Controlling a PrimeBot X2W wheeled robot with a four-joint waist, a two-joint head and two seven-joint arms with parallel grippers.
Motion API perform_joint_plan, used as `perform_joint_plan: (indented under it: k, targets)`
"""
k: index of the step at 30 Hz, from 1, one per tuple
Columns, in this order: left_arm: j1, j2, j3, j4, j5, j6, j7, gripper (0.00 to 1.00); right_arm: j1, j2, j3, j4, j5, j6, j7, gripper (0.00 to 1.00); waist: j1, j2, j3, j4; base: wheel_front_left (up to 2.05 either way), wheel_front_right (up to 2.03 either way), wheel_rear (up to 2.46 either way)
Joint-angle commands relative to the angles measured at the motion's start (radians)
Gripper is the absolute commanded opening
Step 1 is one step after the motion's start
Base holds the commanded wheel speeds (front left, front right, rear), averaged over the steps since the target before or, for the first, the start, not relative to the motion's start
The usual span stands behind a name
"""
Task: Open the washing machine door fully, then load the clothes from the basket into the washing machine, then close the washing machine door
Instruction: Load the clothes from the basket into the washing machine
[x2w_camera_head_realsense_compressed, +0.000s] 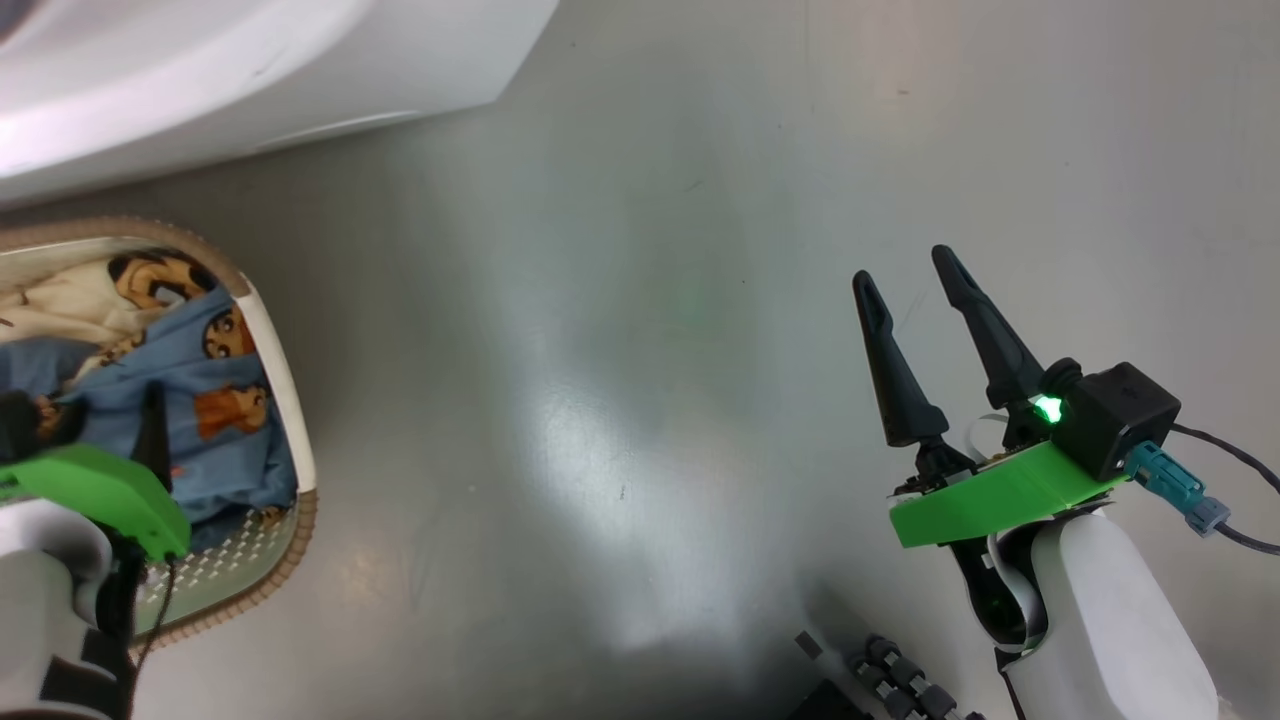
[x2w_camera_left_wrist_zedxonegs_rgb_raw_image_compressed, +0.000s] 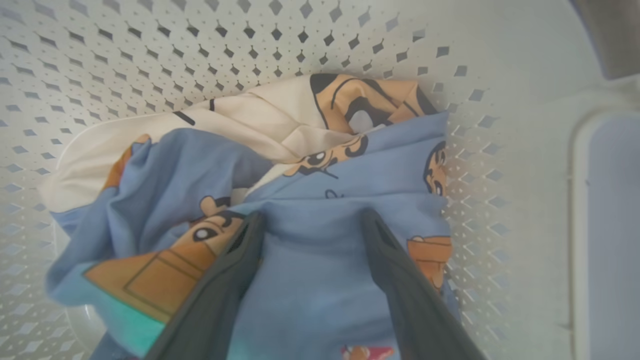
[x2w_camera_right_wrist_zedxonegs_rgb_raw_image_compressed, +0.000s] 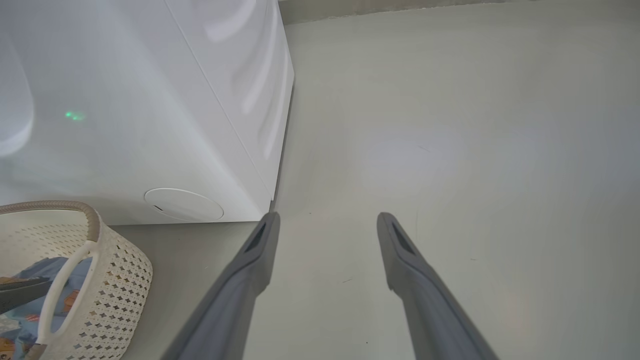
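Closest to my lens on the left wrist view are the two dark fingers of the left gripper (x2w_camera_left_wrist_zedxonegs_rgb_raw_image_compressed: 311, 215). They are spread wide and reach down into the basket, with blue cloth under and between them and nothing clamped. The tips sit right at a fold of the fabric, but I cannot tell whether they press into it.

The grey, glossy floor (x2w_camera_head_realsense_compressed: 640, 400) takes up most of my head view. The washing machine (x2w_camera_right_wrist_zedxonegs_rgb_raw_image_compressed: 125, 100) stands on it, a big white box whose lower corner comes down just ahead of my right arm. The basket (x2w_camera_head_realsense_compressed: 285, 400) sits on the floor in front of the machine, near it but not touching. It is cream-white and perforated, with a brown woven-look rim. In the head view it is at the lower left, partly cut by the frame edge.

The clothes (x2w_camera_left_wrist_zedxonegs_rgb_raw_image_compressed: 165, 165) are inside the basket, crumpled light-blue fabric with orange-brown bears. A cream-white garment (x2w_camera_left_wrist_zedxonegs_rgb_raw_image_compressed: 250, 120) is bunched against the far wall behind the blue.

The right gripper (x2w_camera_head_realsense_compressed: 905, 268) hangs above bare floor, well apart from the basket — fingers wide, holding nothing. Low on the machine's front, near the floor, is the round filter cap (x2w_camera_right_wrist_zedxonegs_rgb_raw_image_compressed: 183, 204).
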Motion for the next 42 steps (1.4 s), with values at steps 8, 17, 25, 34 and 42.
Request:
perform_joint_plan:
  k: [8, 17, 25, 34, 42]
  targets:
    - [-0.048, 0.069, 0.016, 0.086, 0.012, 0.077, 0.104, 1.00, 0.018, 0.006, 0.035, -0.011, 0.028, 0.002, -0.008, 1.00, -0.0001, 0.0000, 0.026, -0.027, 0.00, 0.00, 0.00]
    - [-0.064, 0.080, 0.006, 0.134, 0.001, 0.070, 0.135, 0.11, 0.010, 0.007, 0.044, -0.012, 0.043, 0.002, -0.008, 1.00, -0.0001, 0.0000, 0.021, -0.033, 0.00, 0.00, 0.00]
    - [-0.097, 0.113, -0.005, 0.185, -0.013, 0.014, 0.152, 0.00, 0.008, 0.007, 0.046, -0.019, 0.047, 0.002, -0.008, 1.00, -0.0001, 0.0000, 0.047, -0.049, 0.00, 0.00, 0.00]
    - [-0.087, 0.114, -0.009, 0.220, -0.046, -0.045, -0.027, 0.00, -0.004, 0.007, 0.034, -0.016, 0.049, 0.002, -0.008, 1.00, -0.0001, 0.0000, -0.010, -0.031, 0.00, 0.00, 0.00]
    - [-0.014, 0.047, -0.016, 0.142, -0.122, -0.066, -0.082, 0.00, 0.002, 0.005, 0.017, -0.014, 0.020, 0.002, -0.008, 1.00, -0.0001, 0.0000, -0.109, 0.036, 0.00, 0.00, 0.00]
